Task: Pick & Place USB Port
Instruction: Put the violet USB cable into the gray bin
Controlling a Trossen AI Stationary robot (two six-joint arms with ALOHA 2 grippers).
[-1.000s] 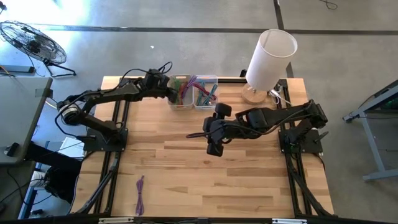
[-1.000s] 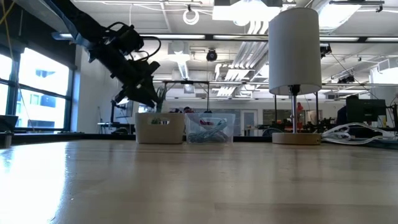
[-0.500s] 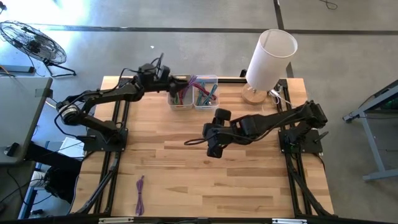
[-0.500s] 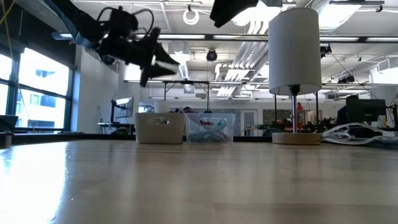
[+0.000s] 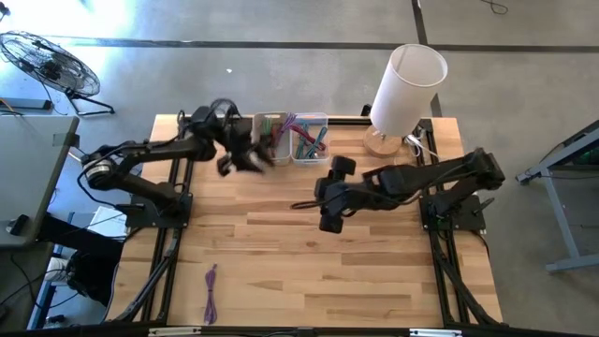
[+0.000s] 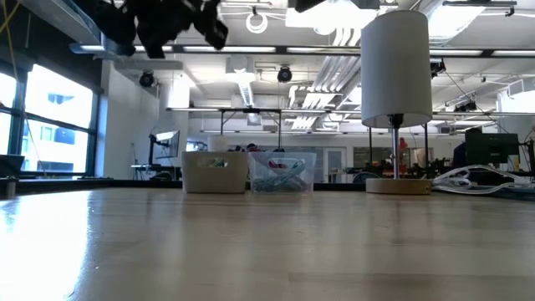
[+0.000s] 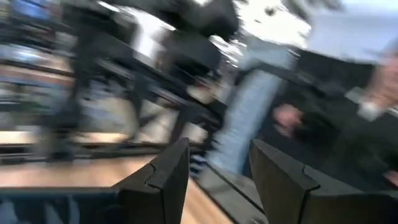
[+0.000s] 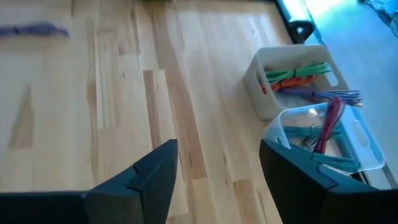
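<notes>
A purple cable point(image 5: 211, 292) lies flat on the wood near the table's near-left corner; the right wrist view shows the purple cable point(image 8: 34, 29) far off. My left gripper point(image 5: 246, 155) hangs high beside the white bin point(image 5: 270, 140), open and empty point(image 7: 217, 171). It sits at the top of the low view point(image 6: 180, 21). My right gripper point(image 5: 328, 208) hovers over the table's middle, open with nothing between its fingers point(image 8: 217, 168). The white bin point(image 8: 292, 84) holds green, orange and purple cables. The clear bin point(image 8: 326, 140) beside it holds teal and red ones.
A white lamp point(image 5: 404, 94) stands on a round wooden base at the far right corner, with white cords beside it. Both bins point(image 6: 249, 171) sit at the far edge. Bare wood stretches between the bins and the purple cable.
My left gripper has risen from just above the white bin to well above it. It has swung round and come a little toward the near edge, moving fast and blurred. My right gripper has shifted slightly over the table's middle.
</notes>
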